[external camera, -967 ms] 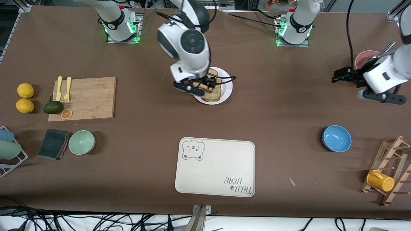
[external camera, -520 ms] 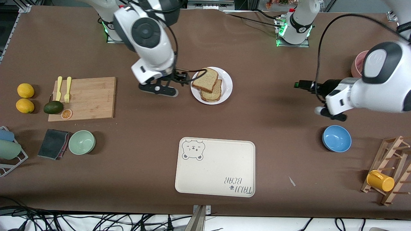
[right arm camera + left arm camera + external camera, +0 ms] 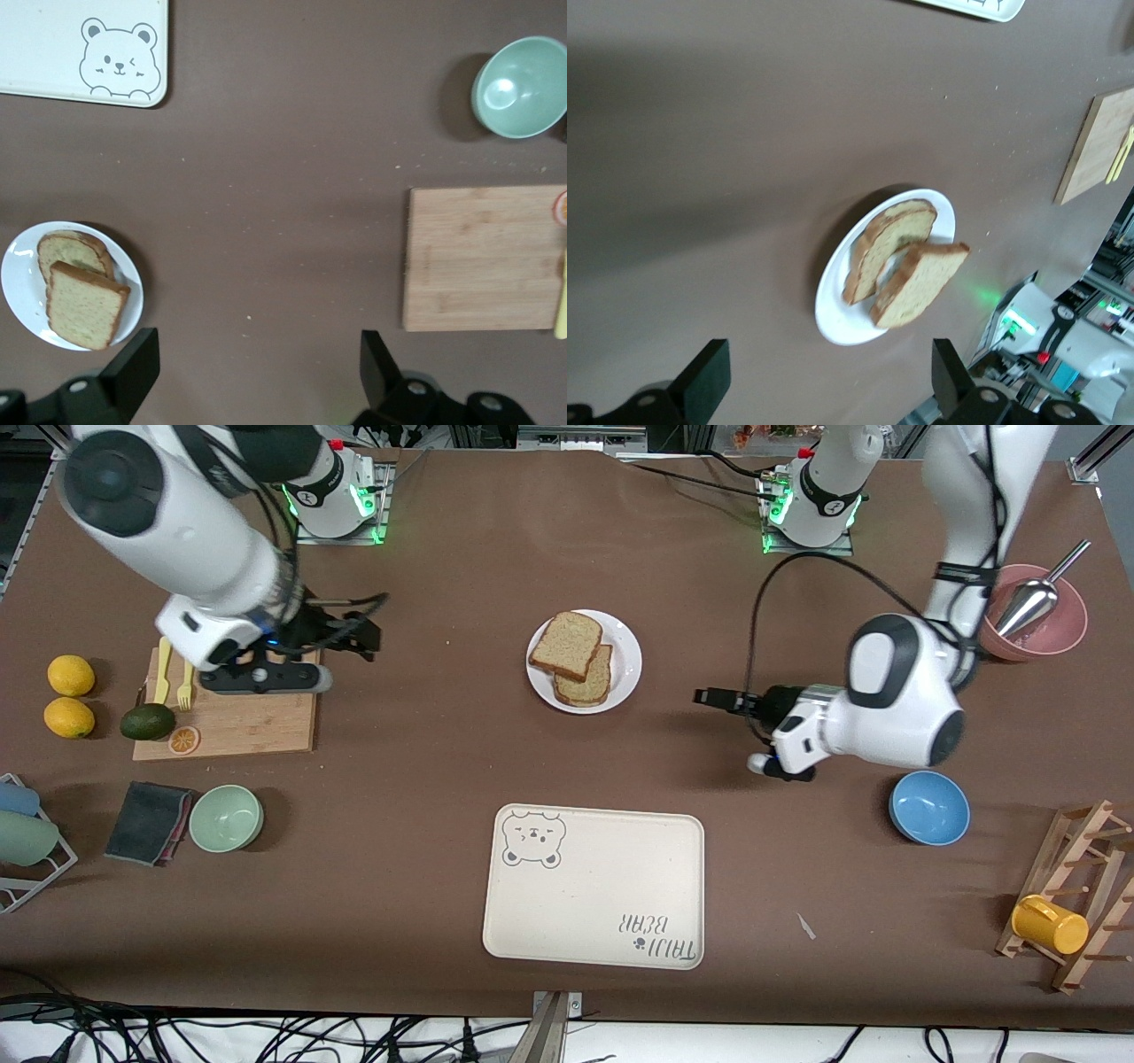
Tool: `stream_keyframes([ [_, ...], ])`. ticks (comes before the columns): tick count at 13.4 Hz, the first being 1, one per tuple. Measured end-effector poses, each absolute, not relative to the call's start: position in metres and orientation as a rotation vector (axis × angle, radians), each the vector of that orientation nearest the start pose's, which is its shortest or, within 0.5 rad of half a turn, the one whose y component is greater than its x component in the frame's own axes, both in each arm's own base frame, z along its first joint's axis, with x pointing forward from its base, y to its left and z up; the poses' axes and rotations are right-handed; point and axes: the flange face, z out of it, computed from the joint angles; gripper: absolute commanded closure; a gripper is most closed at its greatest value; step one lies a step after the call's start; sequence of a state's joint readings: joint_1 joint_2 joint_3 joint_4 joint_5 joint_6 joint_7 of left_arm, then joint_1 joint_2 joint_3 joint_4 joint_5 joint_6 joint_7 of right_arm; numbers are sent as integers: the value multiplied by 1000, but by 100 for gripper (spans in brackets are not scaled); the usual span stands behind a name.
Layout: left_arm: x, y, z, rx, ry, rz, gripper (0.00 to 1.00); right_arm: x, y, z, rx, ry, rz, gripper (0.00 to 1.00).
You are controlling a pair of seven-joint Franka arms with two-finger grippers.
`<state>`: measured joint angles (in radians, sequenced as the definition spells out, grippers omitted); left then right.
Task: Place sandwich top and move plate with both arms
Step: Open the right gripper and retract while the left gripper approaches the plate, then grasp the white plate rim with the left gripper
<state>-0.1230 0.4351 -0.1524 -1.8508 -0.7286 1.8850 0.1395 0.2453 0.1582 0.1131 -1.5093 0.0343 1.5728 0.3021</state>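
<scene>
Both claws are gaping wide, gripping nothing: right gripper (image 3: 368,636) hanging over the cutting board (image 3: 257,717), left gripper (image 3: 709,696) hovering beside the plate (image 3: 627,657), where the sandwich top (image 3: 567,644) is lying.

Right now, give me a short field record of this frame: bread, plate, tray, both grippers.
top slice: lying skewed on the lower slice, overlapping it
plate: on the table, farther from the front camera than the tray, apart from it
left gripper: open, empty, over bare table toward the left arm's end from the plate
right gripper: open, empty, over the edge of the cutting board
plate contact: none by either gripper
</scene>
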Motion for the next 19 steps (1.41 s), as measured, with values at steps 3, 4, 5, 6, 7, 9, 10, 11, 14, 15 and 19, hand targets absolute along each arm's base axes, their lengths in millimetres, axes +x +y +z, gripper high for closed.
stream_keyframes([
  [3, 541, -247, 257, 2408, -37, -534, 0, 559, 155, 588, -3106, -190, 137, 0],
  [4, 533, -257, 250, 2407, -60, -532, 0, 559, 137, 593, -3103, -212, 127, 0],
  [5, 526, -264, 243, 2402, -91, -539, 0, 559, 120, 596, -3101, -226, 120, 0],
  [6, 521, -267, 234, 2395, -126, -548, 0, 558, 106, 598, -3101, -235, 115, 0],
  [7, 518, -267, 222, 2379, -163, -554, 0, 558, 94, 598, -3105, -237, 115, 0],
  [9, 512, -267, 194, 2301, -198, -542, 0, 555, 82, 596, -3117, -233, 126, 0],
  [10, 509, -267, 180, 2272, -207, -522, 1, 552, 79, 595, -3121, -227, 132, 0],
  [11, 507, -266, 168, 2252, -214, -497, 7, 549, 77, 594, -3125, -223, 135, 0],
  [14, 492, -267, 141, 2193, -279, -452, 27, 543, 77, 596, -3128, -223, 133, 0],
  [15, 488, -269, 136, 2180, -290, -449, 40, 543, 77, 597, -3128, -223, 133, 0],
  [19, 474, -285, 127, 2159, -323, -467, 65, 543, 76, 597, -3128, -222, 131, 0],
])
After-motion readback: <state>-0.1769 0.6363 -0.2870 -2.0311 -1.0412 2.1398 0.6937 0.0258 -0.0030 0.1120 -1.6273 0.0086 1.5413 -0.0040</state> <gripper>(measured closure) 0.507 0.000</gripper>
